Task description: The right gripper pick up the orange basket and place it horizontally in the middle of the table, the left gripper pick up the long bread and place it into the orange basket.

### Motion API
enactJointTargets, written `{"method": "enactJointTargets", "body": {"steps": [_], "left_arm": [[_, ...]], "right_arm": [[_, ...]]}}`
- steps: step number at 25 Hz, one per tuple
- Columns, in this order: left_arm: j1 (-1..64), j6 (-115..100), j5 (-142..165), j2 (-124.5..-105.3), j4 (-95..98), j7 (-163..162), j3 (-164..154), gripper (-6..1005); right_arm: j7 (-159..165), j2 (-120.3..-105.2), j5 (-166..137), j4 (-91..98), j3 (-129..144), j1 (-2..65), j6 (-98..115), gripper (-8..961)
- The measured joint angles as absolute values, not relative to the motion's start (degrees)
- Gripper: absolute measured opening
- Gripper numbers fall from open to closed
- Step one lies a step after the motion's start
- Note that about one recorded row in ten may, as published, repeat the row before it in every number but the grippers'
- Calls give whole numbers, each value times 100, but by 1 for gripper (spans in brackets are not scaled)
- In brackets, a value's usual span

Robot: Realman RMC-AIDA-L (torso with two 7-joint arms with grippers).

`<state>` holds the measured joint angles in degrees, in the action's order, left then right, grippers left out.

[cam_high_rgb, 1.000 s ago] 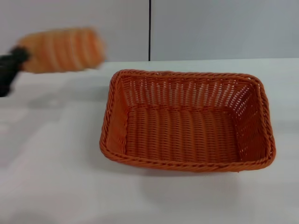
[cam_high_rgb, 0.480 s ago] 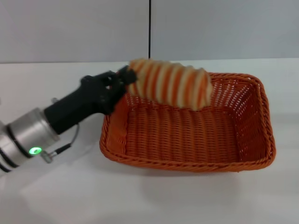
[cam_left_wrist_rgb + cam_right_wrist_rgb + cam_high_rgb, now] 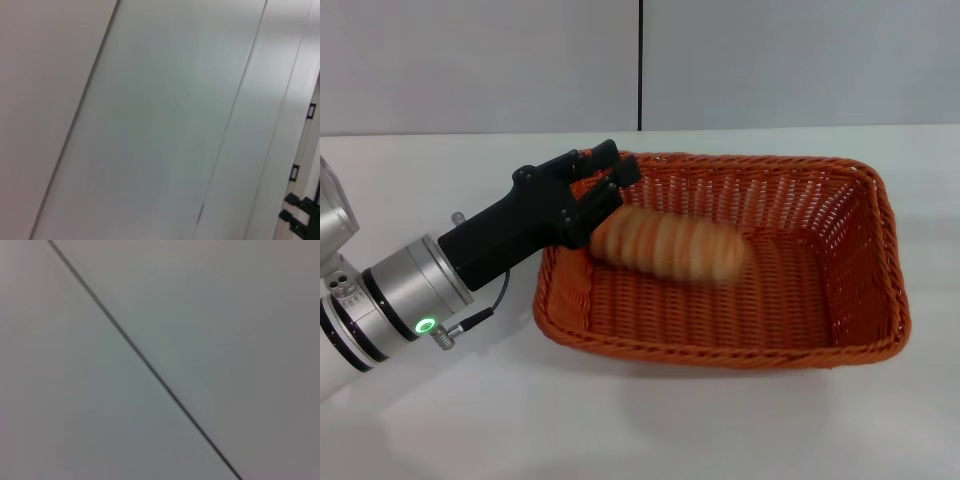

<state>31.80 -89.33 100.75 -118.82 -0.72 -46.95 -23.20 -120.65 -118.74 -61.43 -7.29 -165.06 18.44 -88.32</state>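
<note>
The small oblong long bread, ridged in cream and orange stripes and blurred, lies inside the large rectangular orange woven basket on the plain white table. Its long axis runs from 9 to 3 o'clock, dipping slightly at the 3 o'clock end. The black two-fingered left gripper sits at the bread's 9 o'clock end over the basket rim, fingers only slightly open.

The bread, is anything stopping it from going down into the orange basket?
Nothing visible does. The long bread is already inside the orange basket, low over its bare woven floor, with the left end effector at its end over the basket's left rim.
</note>
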Motion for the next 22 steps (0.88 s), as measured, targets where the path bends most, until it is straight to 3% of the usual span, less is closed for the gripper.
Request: {"method": "enactJointTargets", "body": {"steps": [11, 18, 22], "left_arm": [[2956, -9379, 10061, -11842, -13, -4369, -1218, 637], [2405, -10308, 10060, -11818, 457, -4367, 316, 813], [2064, -10815, 10061, -11813, 598, -4271, 1590, 813]], "right_arm": [[-12073, -11880, -5988, -673, -16507, 1971, -8813, 629], [-12210, -11863, -5550, -741, -16506, 1493, -8788, 627], [-12212, -11853, -5120, -825, -16507, 1283, -8796, 627]]}}
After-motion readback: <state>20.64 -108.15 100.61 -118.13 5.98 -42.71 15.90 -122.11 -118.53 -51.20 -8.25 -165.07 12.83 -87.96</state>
